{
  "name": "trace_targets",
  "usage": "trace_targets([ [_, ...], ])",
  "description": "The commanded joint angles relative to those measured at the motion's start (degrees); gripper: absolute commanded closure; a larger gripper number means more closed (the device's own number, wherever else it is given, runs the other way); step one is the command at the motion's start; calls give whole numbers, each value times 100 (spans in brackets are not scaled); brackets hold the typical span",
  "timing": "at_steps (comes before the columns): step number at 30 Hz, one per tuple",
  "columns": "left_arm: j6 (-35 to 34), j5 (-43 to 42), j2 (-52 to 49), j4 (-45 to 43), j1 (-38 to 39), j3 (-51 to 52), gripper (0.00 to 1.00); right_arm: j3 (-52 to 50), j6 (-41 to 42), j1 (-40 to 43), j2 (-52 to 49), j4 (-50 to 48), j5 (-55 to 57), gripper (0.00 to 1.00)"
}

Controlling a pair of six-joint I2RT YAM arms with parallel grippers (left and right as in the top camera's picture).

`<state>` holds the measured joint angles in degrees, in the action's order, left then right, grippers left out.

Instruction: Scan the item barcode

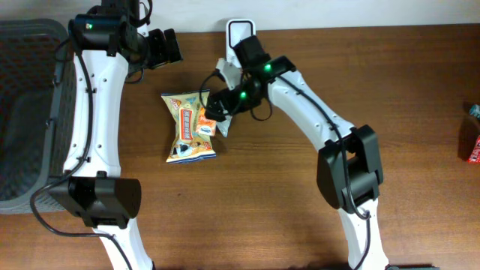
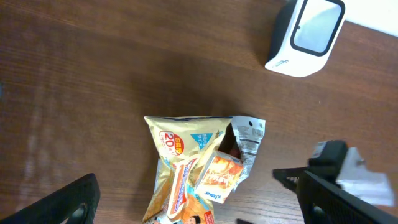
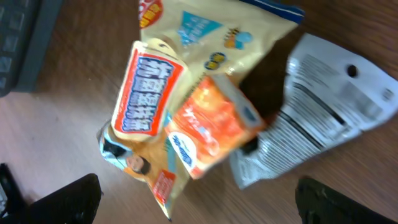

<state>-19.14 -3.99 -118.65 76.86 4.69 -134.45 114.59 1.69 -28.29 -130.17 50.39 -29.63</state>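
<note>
**Task item.** Three snack packets lie in a heap on the wooden table (image 1: 405,67), left of centre. A yellow snack bag (image 1: 186,129) lies flat at the bottom. An orange packet (image 1: 205,124) rests on its right half. A silver packet (image 1: 225,124) touches the heap at its 3 o'clock side, printed back facing up. The right wrist view shows fine print on the silver packet (image 3: 323,118), but a barcode cannot be made out with certainty.

**Scanner.** The white scanner (image 1: 240,31) stands at the far table edge, at 1 o'clock from the heap and apart from it. In the left wrist view its dark-framed window (image 2: 317,28) is visible.

**Left gripper.** The left gripper (image 1: 176,47) hangs at 11 o'clock from the heap, near the far edge. Its jaws are spread wide and hold nothing. In its own camera, both fingers (image 2: 68,205) sit at the lower corners with the yellow snack bag (image 2: 177,168) between them, lower in the frame.

**Right gripper.** The right gripper (image 1: 214,109) hovers directly over the heap's right side. Its jaws are spread wide and nothing is clamped. Its camera looks down on the orange packet (image 3: 211,127). Contact with the packets cannot be confirmed.

**Other objects.** A grey basket (image 1: 30,112) sits at the 9 o'clock table edge. A red box (image 1: 472,139) lies at the 3 o'clock edge, well apart from the heap.
</note>
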Motion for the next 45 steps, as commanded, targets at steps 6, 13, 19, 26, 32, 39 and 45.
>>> trace_targets([
  [6,-39,63,50,-9,-37,-4,1,-4,957,-444,-149,-94,1211,1],
  [13,-39,63,50,-7,-35,-2,1,-4,960,-476,-146,-122,1235,38],
  [19,-39,63,50,-7,-37,-4,1,-4,1519,-474,-402,-168,1384,41],
  [26,-37,63,50,-7,-37,-4,1,-4,2214,-485,-608,-175,1340,51],
  [32,-37,63,50,-7,-37,-4,1,-4,2479,-507,-608,-179,1379,63],
  [39,-39,63,50,-9,-35,-2,1,-4,2481,-507,-616,-162,1381,96],
  [45,-39,61,50,-9,-35,-4,1,-2,2483,-282,-605,22,1379,96],
])
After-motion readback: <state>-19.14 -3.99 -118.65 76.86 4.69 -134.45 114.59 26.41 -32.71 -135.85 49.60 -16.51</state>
